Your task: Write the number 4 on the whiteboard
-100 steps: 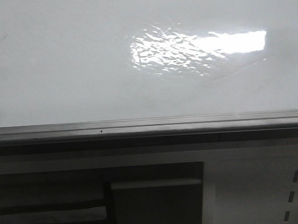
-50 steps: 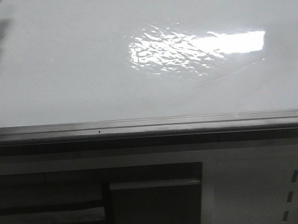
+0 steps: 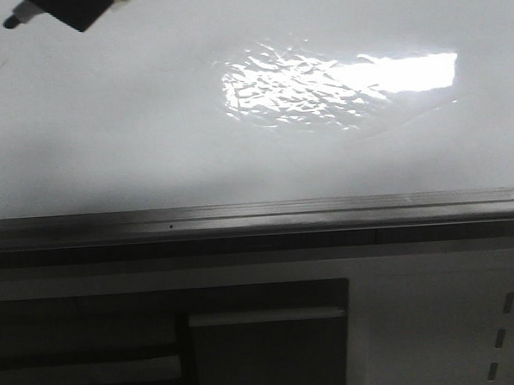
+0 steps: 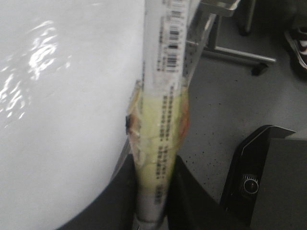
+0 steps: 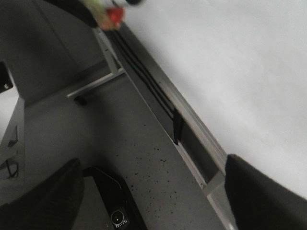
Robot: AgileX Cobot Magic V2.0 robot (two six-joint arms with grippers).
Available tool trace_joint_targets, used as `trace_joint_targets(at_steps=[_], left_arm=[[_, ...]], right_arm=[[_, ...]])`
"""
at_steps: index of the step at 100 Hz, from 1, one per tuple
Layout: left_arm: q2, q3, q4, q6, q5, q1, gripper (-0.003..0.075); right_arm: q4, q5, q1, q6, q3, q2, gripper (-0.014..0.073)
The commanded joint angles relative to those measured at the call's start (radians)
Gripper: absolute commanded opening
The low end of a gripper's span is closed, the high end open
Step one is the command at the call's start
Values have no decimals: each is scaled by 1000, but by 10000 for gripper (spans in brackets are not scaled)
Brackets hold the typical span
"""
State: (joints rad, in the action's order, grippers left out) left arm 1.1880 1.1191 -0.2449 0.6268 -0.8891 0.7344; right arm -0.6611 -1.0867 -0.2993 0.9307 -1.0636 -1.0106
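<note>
Glossy whiteboard (image 3: pixel 150 120) lies just beneath the left gripper's (image 4: pixel 151 211) marker (image 3: pixel 24 17).

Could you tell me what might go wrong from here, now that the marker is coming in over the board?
The marker enters over the near edge of the whiteboard, on the left, so strokes may run off the edge. The left hand holds it by a taped wrap, which might slip under pressure.

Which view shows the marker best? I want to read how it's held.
The left wrist view: the marker, barcoded and taped, runs up from between the left gripper fingers beside the whiteboard. The front view catches only its dark tip at the top corner. The right wrist view shows just a blurred reddish bit.
</note>
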Motion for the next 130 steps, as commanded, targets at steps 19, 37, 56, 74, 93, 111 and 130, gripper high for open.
trace_joint_targets(at_steps=[19,37,56,74,93,111,130], left_arm=[[59,76,-25,79,27,123,-20],[63,76,-25,150,33,140,-20],[63,76,-25,155,46,140,-20],[63,76,-25,176,53,140,-20],[63,76,-25,176,53,140,-20],[63,76,-25,176,55,140,-20],[63,76,-25,176,70,140,21]], right_arm=[[-75,118,-174,234,-94,-115,542],[-75,140,-198,250,-95,-152,541],[-78,124,-206,282,-95,-165,541],[-85,118,-206,293,-95,-165,438],[-85,114,-206,293,-95,-165,220],[-85,108,-206,293,-95,-165,85],[-85,92,-206,293,-95,-165,-18]])
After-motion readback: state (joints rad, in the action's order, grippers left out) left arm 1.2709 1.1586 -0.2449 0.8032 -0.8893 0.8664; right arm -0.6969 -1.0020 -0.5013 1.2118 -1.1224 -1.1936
